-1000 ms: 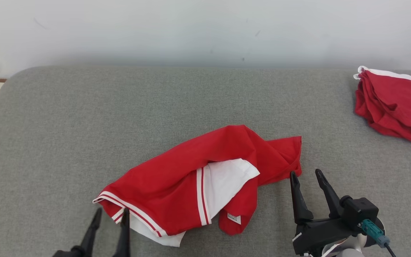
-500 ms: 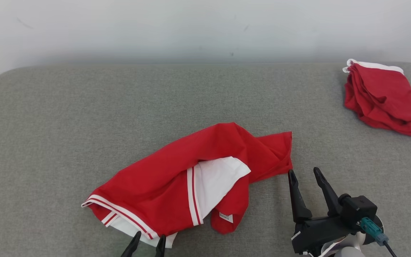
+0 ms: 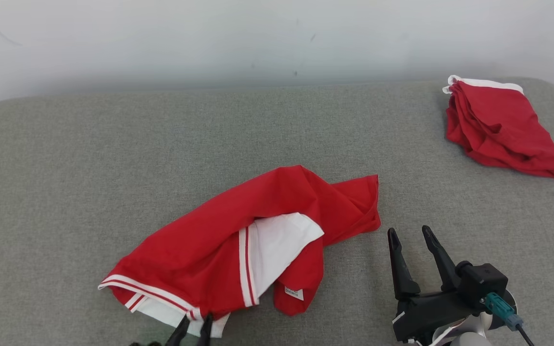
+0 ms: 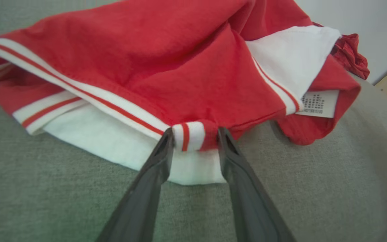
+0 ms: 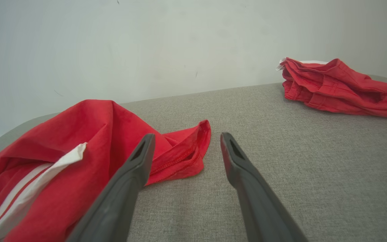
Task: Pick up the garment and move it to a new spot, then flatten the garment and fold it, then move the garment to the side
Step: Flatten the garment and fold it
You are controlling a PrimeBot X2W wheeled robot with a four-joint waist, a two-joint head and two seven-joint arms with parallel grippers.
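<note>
The garment (image 3: 258, 226) is a crumpled red sports top with white-and-red striped hems and a white lining. It lies on the grey padded surface (image 3: 113, 168), near the front and just left of centre. My left gripper (image 3: 193, 331) is at its near hem corner. In the left wrist view the two fingers of the left gripper (image 4: 195, 134) stand apart, and a bunched bit of the garment's (image 4: 180, 67) striped hem fills the gap and touches both. My right gripper (image 3: 411, 235) is open just right of the garment's red corner, holding nothing. The right wrist view shows the right gripper (image 5: 185, 141) beside the garment (image 5: 79, 144).
A second red garment (image 3: 498, 129), folded, lies at the far right of the surface, and the right wrist view has this folded garment (image 5: 334, 84) ahead on its right. A pale wall (image 3: 277, 38) runs behind the surface. Bare grey padding spreads to the left and behind.
The camera has turned, shifting the whole picture left. My left gripper has moved right along the near hem to its corner, and its fingers have narrowed onto the hem. The right gripper holds still.
</note>
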